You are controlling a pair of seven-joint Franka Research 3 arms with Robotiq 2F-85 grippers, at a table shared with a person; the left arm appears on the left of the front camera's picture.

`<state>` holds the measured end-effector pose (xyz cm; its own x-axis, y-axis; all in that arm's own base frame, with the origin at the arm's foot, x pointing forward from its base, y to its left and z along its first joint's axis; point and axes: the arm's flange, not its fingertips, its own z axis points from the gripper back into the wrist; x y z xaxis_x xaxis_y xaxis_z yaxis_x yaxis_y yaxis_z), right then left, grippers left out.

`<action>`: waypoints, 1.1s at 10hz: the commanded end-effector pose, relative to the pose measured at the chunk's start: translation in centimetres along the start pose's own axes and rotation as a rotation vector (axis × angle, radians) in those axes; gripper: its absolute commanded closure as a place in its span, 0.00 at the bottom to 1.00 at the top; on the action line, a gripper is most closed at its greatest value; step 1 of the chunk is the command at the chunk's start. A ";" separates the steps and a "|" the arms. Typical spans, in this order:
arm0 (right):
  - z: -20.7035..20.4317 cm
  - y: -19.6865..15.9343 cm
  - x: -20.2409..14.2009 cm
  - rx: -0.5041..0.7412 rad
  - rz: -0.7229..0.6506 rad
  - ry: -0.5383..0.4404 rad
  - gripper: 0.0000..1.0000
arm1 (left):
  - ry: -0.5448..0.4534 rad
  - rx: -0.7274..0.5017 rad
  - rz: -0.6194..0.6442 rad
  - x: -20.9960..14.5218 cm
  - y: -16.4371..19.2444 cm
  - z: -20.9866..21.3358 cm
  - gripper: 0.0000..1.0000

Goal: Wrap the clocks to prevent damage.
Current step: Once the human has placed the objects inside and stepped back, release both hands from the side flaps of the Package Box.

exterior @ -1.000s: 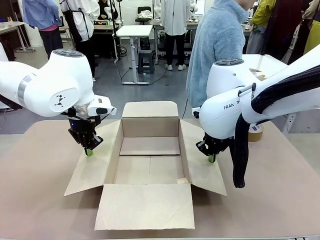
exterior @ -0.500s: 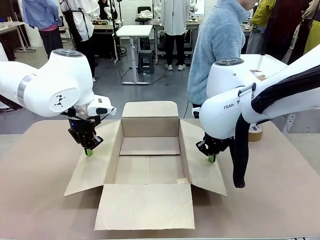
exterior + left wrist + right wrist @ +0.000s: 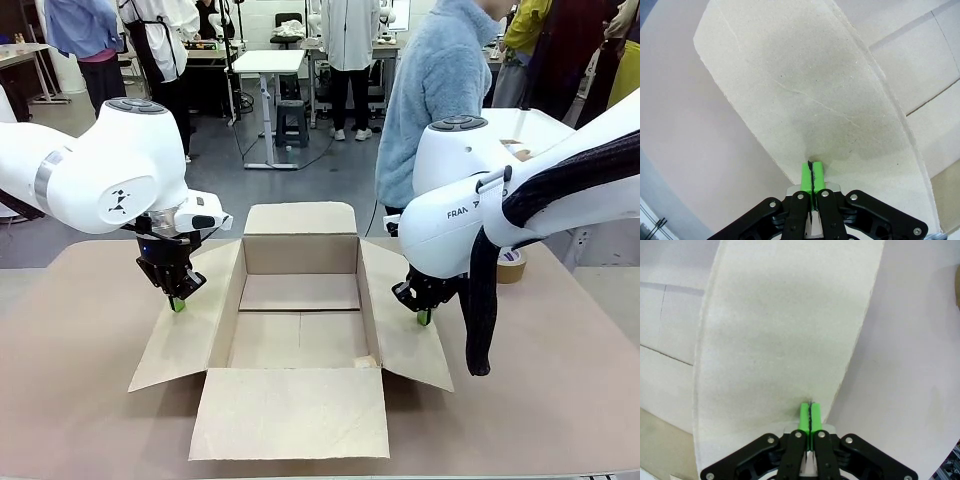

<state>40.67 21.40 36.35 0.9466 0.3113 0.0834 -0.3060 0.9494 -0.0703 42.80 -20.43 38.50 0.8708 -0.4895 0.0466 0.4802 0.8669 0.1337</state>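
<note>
An open cardboard box (image 3: 300, 255) sits mid-counter (image 3: 80, 400), flaps splayed outward; the left tool (image 3: 177, 303), clenched on nothing, tips down onto the left flap (image 3: 190, 330); the right tool (image 3: 424, 318), likewise clenched, meets the right flap (image 3: 405, 345); a tape roll (image 3: 512, 265) lies behind the right arm; a person (image 3: 435, 100) stands beyond.

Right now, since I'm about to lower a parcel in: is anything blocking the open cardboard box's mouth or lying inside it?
Nothing visible does. The cardboard box stands open with its flaps spread and a bare floor. The left gripper and right gripper, both shut, are down at the side flaps, outside the opening.
</note>
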 end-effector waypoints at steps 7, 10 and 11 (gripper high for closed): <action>-0.1 0.3 -0.1 -0.011 -0.008 0.004 0.99 | -0.004 0.010 -0.005 -0.1 0.1 0.2 1.00; -0.1 0.3 -0.1 -0.011 -0.008 0.004 0.99 | -0.004 0.010 -0.005 -0.1 0.1 0.2 1.00; -0.1 0.3 -0.1 -0.011 -0.008 0.004 0.99 | -0.004 0.010 -0.005 -0.1 0.1 0.2 1.00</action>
<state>40.67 21.40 36.35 0.9466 0.3113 0.0834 -0.3060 0.9494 -0.0703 42.80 -20.43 38.50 0.8708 -0.4895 0.0466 0.4802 0.8669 0.1337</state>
